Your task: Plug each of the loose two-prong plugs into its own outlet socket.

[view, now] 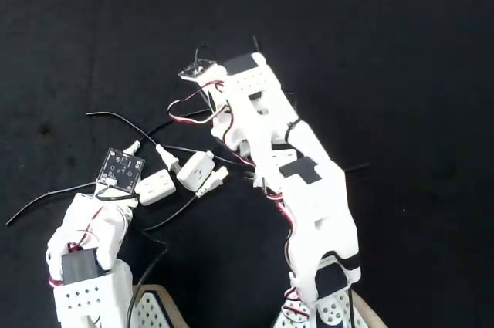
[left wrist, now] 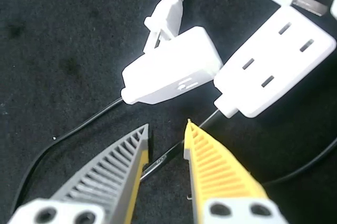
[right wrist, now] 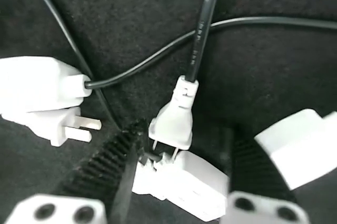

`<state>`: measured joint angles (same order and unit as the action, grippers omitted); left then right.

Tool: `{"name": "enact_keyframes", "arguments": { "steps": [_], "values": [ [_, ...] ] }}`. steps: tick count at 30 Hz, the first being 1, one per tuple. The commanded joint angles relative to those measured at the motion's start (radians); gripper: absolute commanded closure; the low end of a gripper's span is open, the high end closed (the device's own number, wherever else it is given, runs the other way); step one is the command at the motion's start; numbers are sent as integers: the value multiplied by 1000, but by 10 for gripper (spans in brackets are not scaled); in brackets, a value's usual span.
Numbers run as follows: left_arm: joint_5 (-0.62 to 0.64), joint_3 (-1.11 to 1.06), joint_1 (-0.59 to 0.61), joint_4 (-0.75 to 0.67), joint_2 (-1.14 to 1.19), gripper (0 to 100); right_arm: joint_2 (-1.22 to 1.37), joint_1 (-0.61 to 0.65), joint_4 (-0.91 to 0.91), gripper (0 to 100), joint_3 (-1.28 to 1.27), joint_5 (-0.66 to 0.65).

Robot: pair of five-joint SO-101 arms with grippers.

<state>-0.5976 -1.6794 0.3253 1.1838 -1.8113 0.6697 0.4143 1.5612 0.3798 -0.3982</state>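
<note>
Anchoring the scene: the slotted socket block (left wrist: 274,71) lies flat on the black table cloth (view: 401,73), slots facing up, and serves as your reference point.
Left gripper: your left gripper (left wrist: 166,126) sits just short of the slotted socket block's cord end. Its grey and yellow fingers are spread, released, holding nothing.
Black cable: the black cable (left wrist: 158,161) leaves that cord end and runs between the spread fingers, not pinched.
Second socket block: the second socket block (left wrist: 171,68) lies just beside the slotted socket block, their corners almost touching.
Corded plug: the corded plug (right wrist: 174,124) sits one block over from the slotted socket block. Its two prongs meet the second socket block's end with bare metal showing. You cannot tell how deep they sit.
Loose plug: the loose plug (right wrist: 58,126) lies right against the slotted socket block, on the side away from the second socket block, both prongs bare and in no socket.
Right gripper: your right gripper (right wrist: 184,132) is well away from the slotted socket block. Its black fingers are partly open and released, straddling another plug and gripping nothing.
</note>
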Motion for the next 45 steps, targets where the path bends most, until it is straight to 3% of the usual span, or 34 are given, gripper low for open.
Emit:
{"name": "enact_keyframes", "arguments": {
  "steps": [1,9,22,32,41,45],
  "values": [
    [-9,-15,10,-21,-8,884,-22,-31,21,691,73,6],
    [-9,-15,10,-21,-8,884,15,-46,5,748,51,-34],
    [-9,-15,10,-21,-8,884,62,9,0,756,45,-37],
    [-9,-15,10,-21,-8,884,56,14,-6,975,56,-35],
    [-9,-15,10,-21,-8,884,61,14,2,967,134,-35],
    [-9,-15,10,-20,-8,884,61,15,2,858,136,-35]
  ]
}}
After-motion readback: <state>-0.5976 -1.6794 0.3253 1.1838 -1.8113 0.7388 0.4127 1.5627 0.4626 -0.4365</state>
